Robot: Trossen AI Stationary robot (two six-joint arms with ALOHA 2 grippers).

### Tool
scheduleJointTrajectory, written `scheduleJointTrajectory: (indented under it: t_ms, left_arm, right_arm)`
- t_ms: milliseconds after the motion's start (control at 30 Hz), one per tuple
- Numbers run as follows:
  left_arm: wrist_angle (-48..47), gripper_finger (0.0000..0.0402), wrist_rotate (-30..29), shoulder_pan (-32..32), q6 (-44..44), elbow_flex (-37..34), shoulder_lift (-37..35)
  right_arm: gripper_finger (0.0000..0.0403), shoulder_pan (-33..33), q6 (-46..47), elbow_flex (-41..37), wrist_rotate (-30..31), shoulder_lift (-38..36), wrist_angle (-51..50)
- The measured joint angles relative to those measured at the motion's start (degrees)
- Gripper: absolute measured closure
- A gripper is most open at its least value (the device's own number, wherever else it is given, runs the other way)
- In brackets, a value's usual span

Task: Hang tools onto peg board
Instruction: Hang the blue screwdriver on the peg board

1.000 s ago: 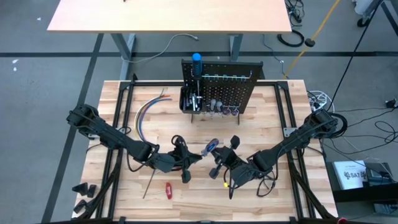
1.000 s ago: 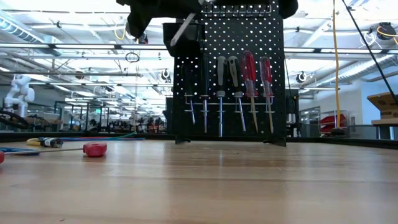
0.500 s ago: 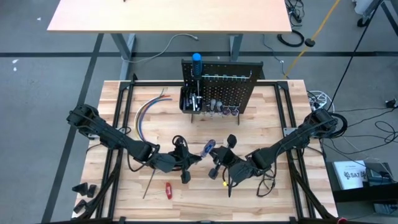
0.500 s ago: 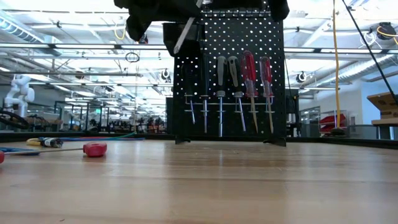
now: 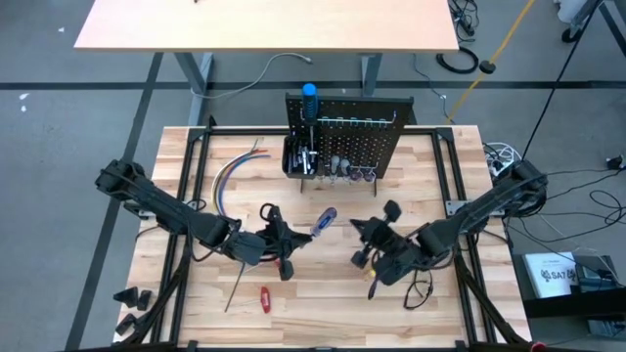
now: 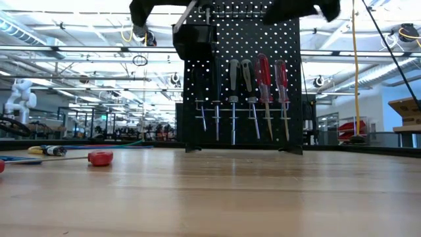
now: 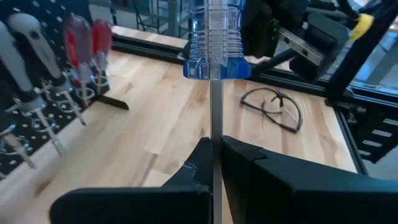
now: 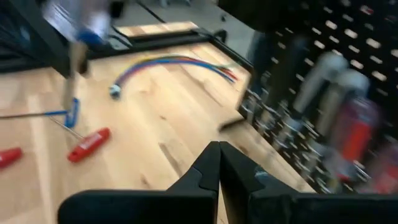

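Note:
The black peg board (image 5: 348, 137) stands upright at the table's far middle. Grey- and red-handled screwdrivers (image 6: 256, 79) hang on its front, and a small bin (image 5: 297, 156) sits at its left. My left gripper (image 5: 286, 242) is at the table's middle, shut on a screwdriver with a clear blue handle (image 5: 323, 219). The handle also shows in the left wrist view (image 7: 217, 37). My right gripper (image 5: 376, 244) is shut and empty, to the right of the blue handle and apart from it. My left gripper pinches the screwdriver's slim metal shaft (image 7: 216, 134) between its two fingers. The shaft runs along the fingers, and the blue handle (image 7: 217, 50) sticks out beyond the fingertips. The fingers come from the table's left, slanting toward the far right. The screwdriver is lifted clear of the table.
A bundle of coloured wires (image 5: 231, 176) lies far left. A red-handled tool (image 5: 264, 298) and a long thin shaft (image 5: 235, 288) lie near the front edge. A pair of glasses (image 7: 273, 109) lies on the wood. A blue-handled tool (image 5: 309, 95) stands at the board's top.
My right gripper has drawn back toward the table's right edge, away from the blue handle. My left gripper has moved a little toward the far edge, carrying the screwdriver with it.

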Motion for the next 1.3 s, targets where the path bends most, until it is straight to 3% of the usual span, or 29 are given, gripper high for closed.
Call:
scheduleJointTrajectory:
  t_ms: [167,300,500,833,1100,1300]
  left_arm:
    - [0.50,0.0389,-2.46,0.05,1.67,0.02,-0.98]
    - [0.76,0.0389,-3.11,0.77,2.31,0.02,-1.07]
    - [4.43,0.0389,-3.23,2.36,4.84,0.02,-1.07]
    - [16.49,0.0389,-3.47,5.81,16.67,0.04,-1.07]
    - [22.97,0.0389,-3.45,11.66,28.35,0.04,-1.07]
    - [28.00,0.0389,-0.12,17.48,30.17,0.07,-1.07]
  right_arm:
    - [0.0403,1.96,11.98,0.00,3.76,-2.01,-13.12]
    - [0.0403,2.72,16.55,0.00,5.28,-2.04,-17.30]
    - [0.0403,2.69,17.03,0.00,5.26,-2.04,-17.94]
    - [0.0403,2.65,16.76,0.00,3.99,-1.98,-19.34]
    - [0.0403,2.54,17.45,-0.02,4.09,0.59,-25.96]
    - [0.0403,1.57,20.92,-0.27,6.81,1.18,-33.19]
